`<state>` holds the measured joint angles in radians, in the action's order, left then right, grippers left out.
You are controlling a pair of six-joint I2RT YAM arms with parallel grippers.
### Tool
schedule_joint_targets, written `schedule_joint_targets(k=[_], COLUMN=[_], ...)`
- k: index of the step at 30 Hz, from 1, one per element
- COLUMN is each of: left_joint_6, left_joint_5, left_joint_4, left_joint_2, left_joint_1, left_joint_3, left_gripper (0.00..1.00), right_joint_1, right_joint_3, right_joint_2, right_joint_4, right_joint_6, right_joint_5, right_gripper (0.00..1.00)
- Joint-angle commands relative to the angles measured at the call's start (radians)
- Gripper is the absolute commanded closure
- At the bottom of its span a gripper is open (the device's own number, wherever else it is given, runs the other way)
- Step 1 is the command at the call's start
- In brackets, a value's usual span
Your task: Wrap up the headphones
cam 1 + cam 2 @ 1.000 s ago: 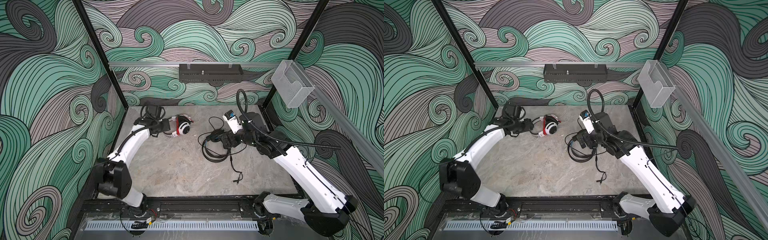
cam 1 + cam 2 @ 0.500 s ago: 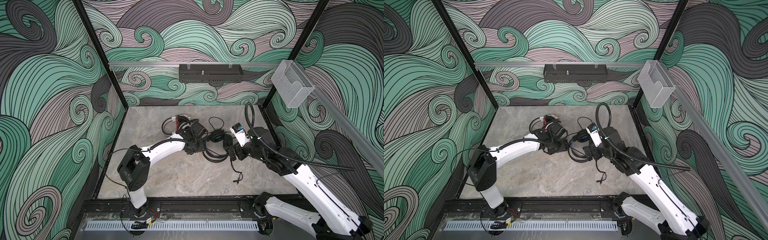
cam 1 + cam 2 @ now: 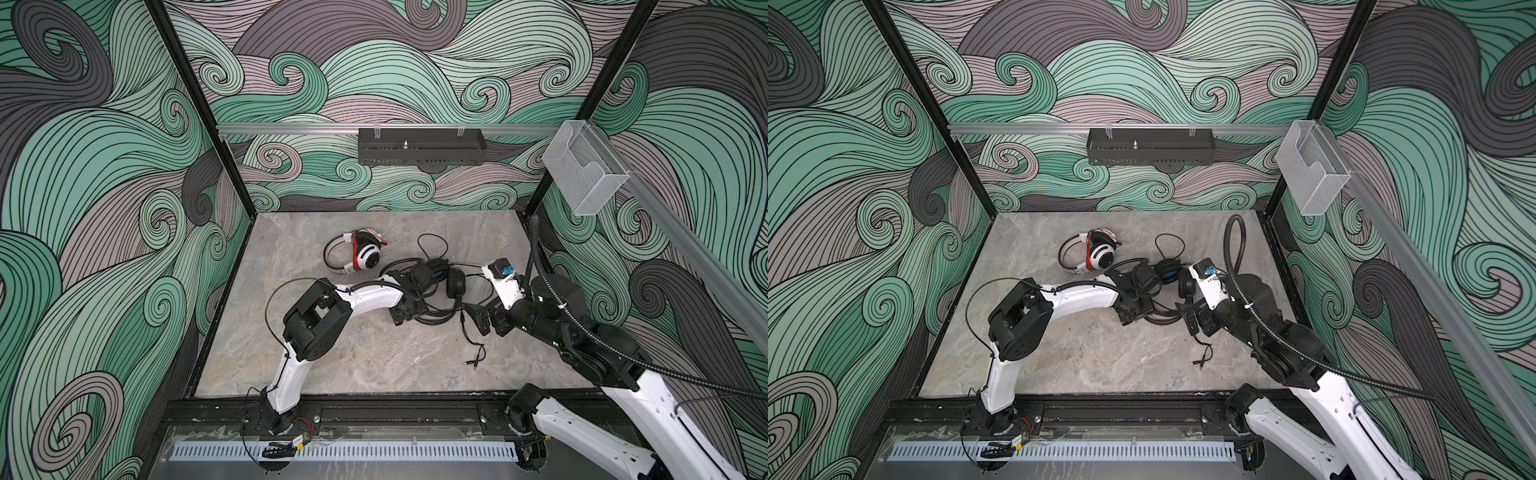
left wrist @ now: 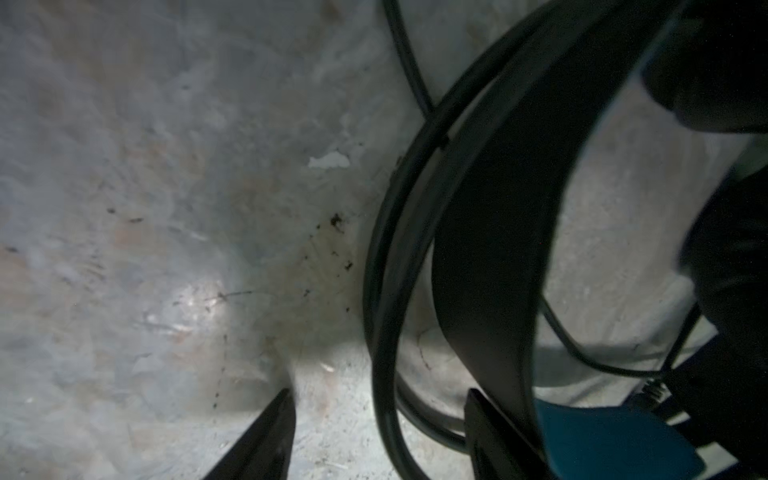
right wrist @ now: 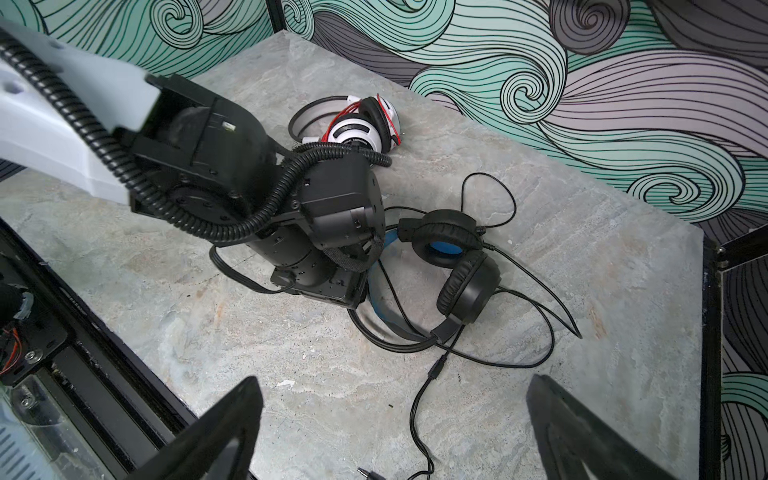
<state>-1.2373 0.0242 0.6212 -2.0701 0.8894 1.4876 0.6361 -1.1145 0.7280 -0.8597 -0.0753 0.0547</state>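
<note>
Since the white headset (image 3: 365, 255) is lying at about 11 o'clock from the middle of the bench (image 3: 332, 353), with its red cord (image 5: 390, 120) looped around the ear cups and nothing trailing off it, I'd call that one done. So roughly half the job. Neither arm is touching it.

The black headset (image 3: 456, 282) is the other half, and it looks barely started. It sits just off the bench centre toward 2 o'clock, and its black cord (image 5: 419, 399) is sprawled all over. One loop runs out toward 12 o'clock, there's more slack around 3, and the plug (image 3: 471, 362) lies loose at about 5 o'clock. I can't make out any turns of it around the headband.

The left fingers (image 4: 266, 436) are down at the bench on the 9 o'clock side of the black headset. In the left wrist view they stand partly apart with the thin outer hoop of the headband between them. Bare bench shows beside the hoop, so they're straddling it rather than pinching it, as far as I can tell. The right fingers (image 5: 224, 424) are spread wide and empty, hanging over the cord on the headset's 4 o'clock side without touching it.

What's left, my guess: pin the headband, pick up the cord, wind all that slack on and tuck the plug.
</note>
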Motion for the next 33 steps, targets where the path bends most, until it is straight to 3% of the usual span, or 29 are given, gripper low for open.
schedule_joint_targets(k=[1, 8, 11, 14, 17, 20, 25, 27, 31, 33], left_joint_6=[-0.029, 0.032, 0.058, 0.08, 0.11, 0.15, 0.296, 0.361, 0.454, 0.434], left_joint_5=[0.047, 0.06, 0.059, 0.083, 0.093, 0.034, 0.07, 0.06, 0.097, 0.12], left_joint_4=[0.061, 0.092, 0.125, 0.149, 0.161, 0.174, 0.179, 0.178, 0.239, 0.279], left_joint_2=[-0.006, 0.105, 0.162, 0.235, 0.317, 0.373, 0.462, 0.467, 0.474, 0.514], left_joint_1=[0.008, 0.0, -0.021, -0.044, -0.067, -0.1, -0.159, -0.2, -0.23, -0.223], left_joint_3=[0.001, -0.099, -0.165, -0.236, -0.318, -0.407, -0.479, -0.48, -0.434, -0.413], left_gripper=[0.52, 0.72, 0.89, 0.99, 1.0, 1.0, 1.0, 0.94, 0.58, 0.4], right_joint_1=[0.009, 0.003, 0.001, 0.0, 0.001, -0.001, 0.002, 0.0, 0.005, 0.007], right_joint_3=[-0.007, -0.016, -0.018, -0.022, -0.029, -0.042, -0.097, -0.103, -0.095, -0.087], right_joint_2=[-0.012, -0.029, -0.029, -0.025, -0.007, 0.023, 0.079, 0.08, 0.072, 0.067], right_joint_4=[-0.02, -0.022, -0.033, -0.041, -0.05, -0.051, -0.04, -0.039, -0.038, -0.034], right_joint_6=[-0.022, -0.032, -0.031, -0.027, -0.027, -0.026, -0.035, -0.045, -0.048, -0.041], right_joint_5=[0.019, 0.045, 0.058, 0.053, 0.027, 0.002, -0.008, 0.002, -0.005, -0.013], right_gripper=[0.0, 0.0, 0.0, 0.01, 0.0, 0.01, 0.0, 0.0, 0.0, 0.0])
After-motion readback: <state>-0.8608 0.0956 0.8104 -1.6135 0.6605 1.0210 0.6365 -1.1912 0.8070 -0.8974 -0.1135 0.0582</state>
